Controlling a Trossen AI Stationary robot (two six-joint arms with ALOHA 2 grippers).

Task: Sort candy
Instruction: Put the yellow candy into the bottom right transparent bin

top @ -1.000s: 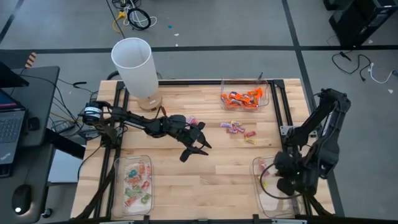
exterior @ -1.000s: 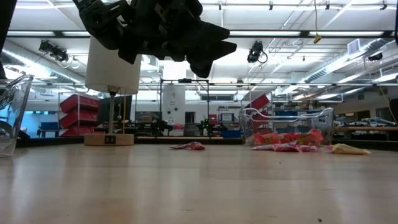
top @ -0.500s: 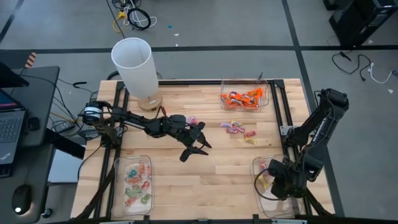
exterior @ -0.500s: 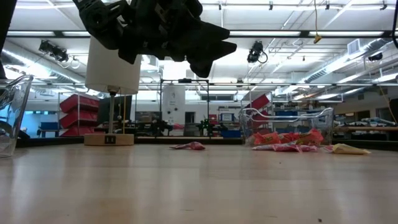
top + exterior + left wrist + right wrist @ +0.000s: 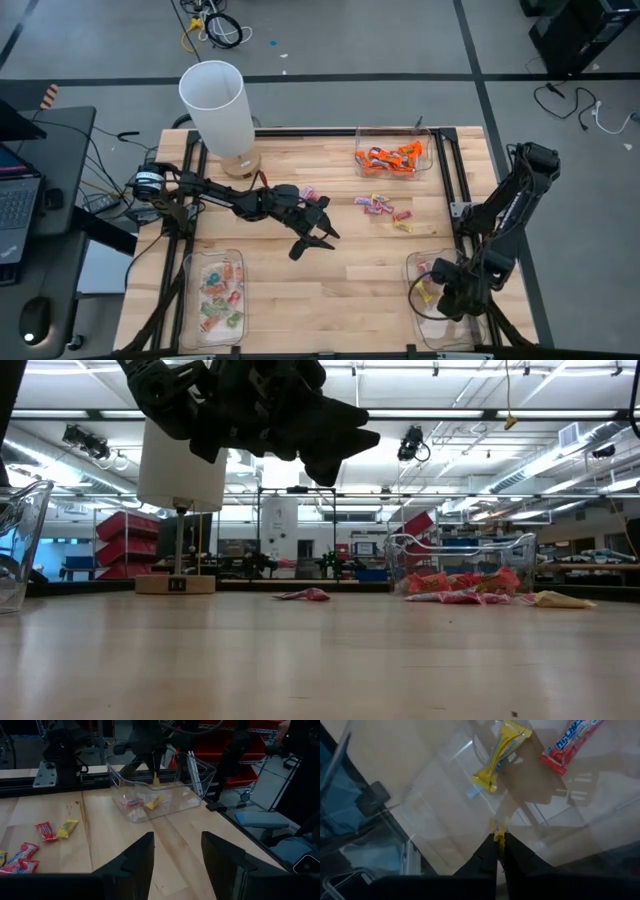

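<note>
Pinching yellow candy (image 5: 498,834) between nearly closed fingers, right hand (image 5: 443,291) is held over clear tray (image 5: 424,318); left hand (image 5: 318,238) is kept spread above surface (image 5: 370,270).

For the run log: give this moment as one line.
right tool: pinching yellow candy over near-right tray | left tool: open, mid-table | loose candies: unsorted

Both arms are matt black and built of jointed, tube-like links — the left arm (image 5: 232,198) long and slim with chunky angular housings near its wrist, the right arm (image 5: 505,215) thicker at its joints — each ending in two flat, dark, tapering fingers (image 5: 134,862).
</note>
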